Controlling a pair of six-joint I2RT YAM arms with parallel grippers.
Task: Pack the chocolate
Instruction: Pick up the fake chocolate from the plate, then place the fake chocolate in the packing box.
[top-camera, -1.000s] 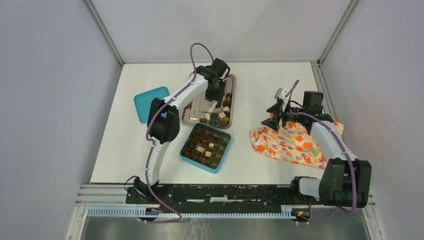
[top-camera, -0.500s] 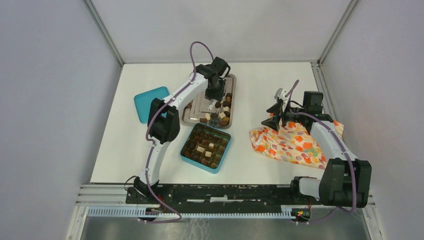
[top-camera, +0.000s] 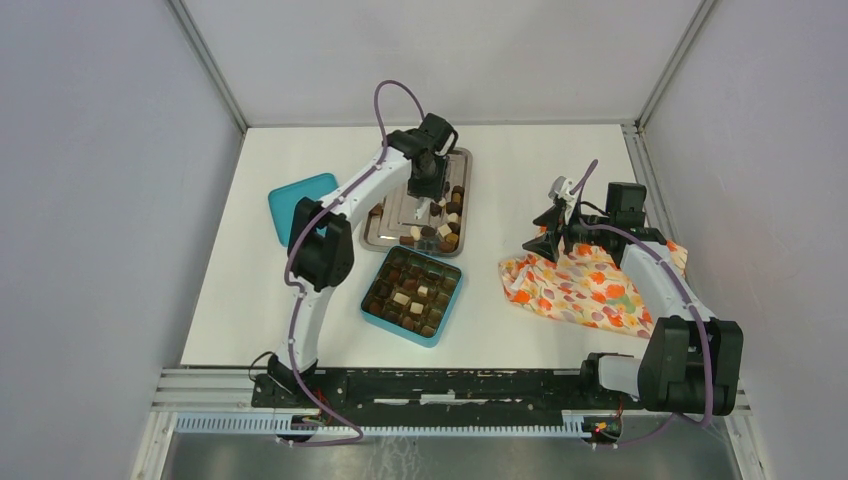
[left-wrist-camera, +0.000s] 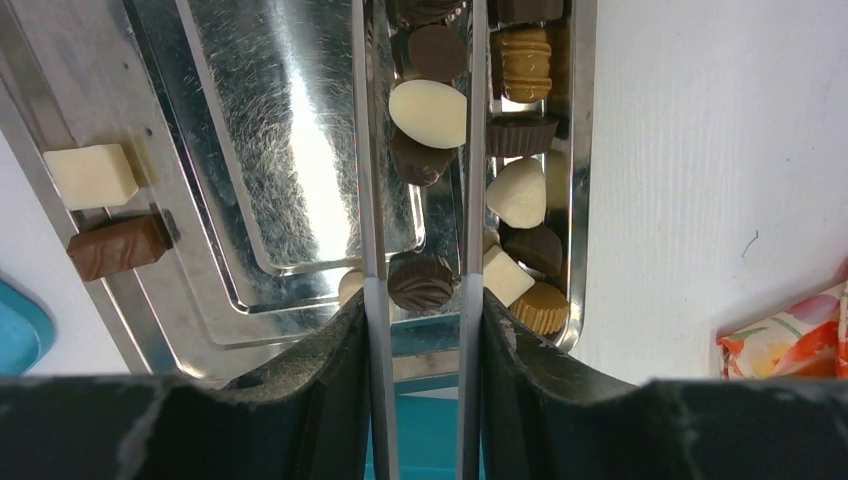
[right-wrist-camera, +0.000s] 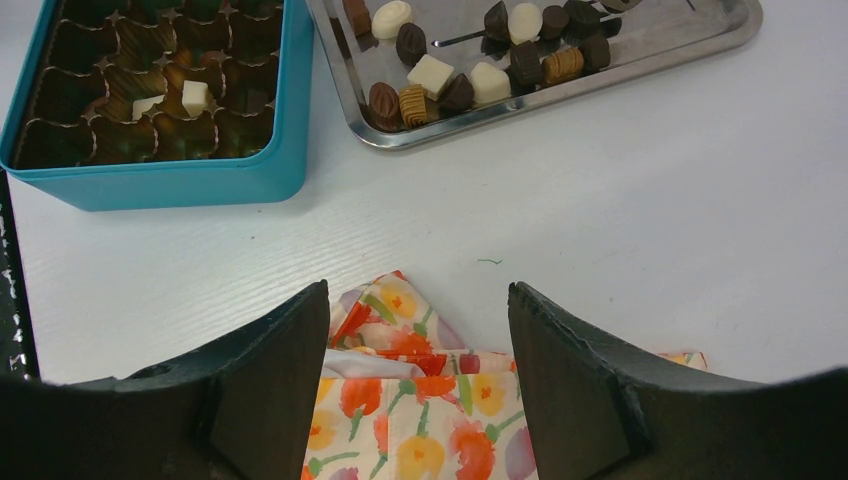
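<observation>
The chocolate (top-camera: 446, 226) lies as many small dark, brown and cream pieces along the right side of a steel tray (top-camera: 393, 216). My left gripper (top-camera: 430, 196) hangs over the tray, shut on a pair of steel tongs (left-wrist-camera: 369, 150). The tong blades stand apart and straddle a cream oval piece (left-wrist-camera: 428, 112) and dark pieces (left-wrist-camera: 420, 283); their tips are out of frame. A few more pieces lie in the teal compartmented box (top-camera: 373, 317) in front of the tray. My right gripper (top-camera: 548, 232) is open and empty over the orange floral cloth (top-camera: 590, 290), which shows between its fingers (right-wrist-camera: 430, 420).
A teal lid (top-camera: 292, 202) lies left of the tray. Two pieces, cream (left-wrist-camera: 90, 175) and brown (left-wrist-camera: 118, 246), sit on the tray's left rim. The right wrist view shows the box (right-wrist-camera: 180, 185) and tray (right-wrist-camera: 680, 40) beyond the cloth. Walls enclose the table.
My left arm has shifted slightly, carrying the gripper and tongs a little higher over the tray. The right arm has not moved.
</observation>
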